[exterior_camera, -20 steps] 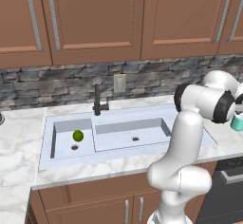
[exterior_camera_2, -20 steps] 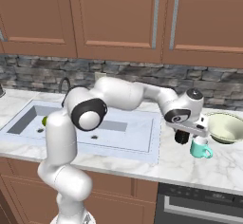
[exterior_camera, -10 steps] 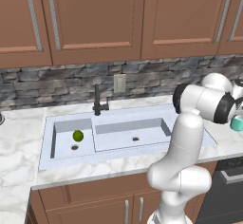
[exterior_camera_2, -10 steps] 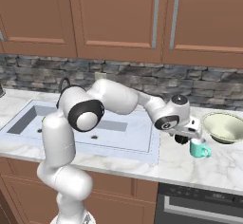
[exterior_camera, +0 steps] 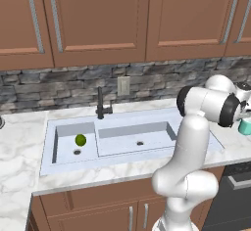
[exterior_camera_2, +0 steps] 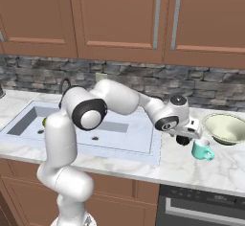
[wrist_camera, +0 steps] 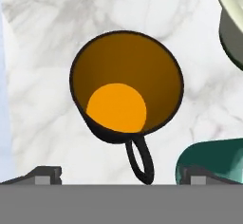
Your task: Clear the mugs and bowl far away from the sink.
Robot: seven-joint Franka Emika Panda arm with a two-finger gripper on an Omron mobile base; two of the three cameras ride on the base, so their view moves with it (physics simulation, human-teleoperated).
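The black mug (wrist_camera: 126,88), orange inside, stands upright on the marble counter right under my hand, its loop handle (wrist_camera: 140,163) pointing back between my fingertips. My gripper (wrist_camera: 118,176) is open, fingers wide apart above the mug and holding nothing. In the right base view the gripper (exterior_camera_2: 184,133) hovers over the black mug (exterior_camera_2: 182,141), just right of the sink (exterior_camera_2: 119,139). The teal mug (exterior_camera_2: 203,149) stands close beside it, with the pale bowl (exterior_camera_2: 225,128) behind. The teal mug (wrist_camera: 213,161) and the bowl (wrist_camera: 232,23) sit at the hand view's right edge.
The sink (exterior_camera: 127,137) has a black faucet (exterior_camera: 101,105) behind it and a small green fruit (exterior_camera: 81,140) in its small basin. The teal mug (exterior_camera: 244,126) peeks out at the right edge. A dark oven front (exterior_camera_2: 206,208) sits below the counter. Wooden cabinets hang overhead.
My hand has swung left from near the bowl and teal mug and dropped a little, ending over the black mug. The jaws stayed open. Mugs and bowl have not moved.
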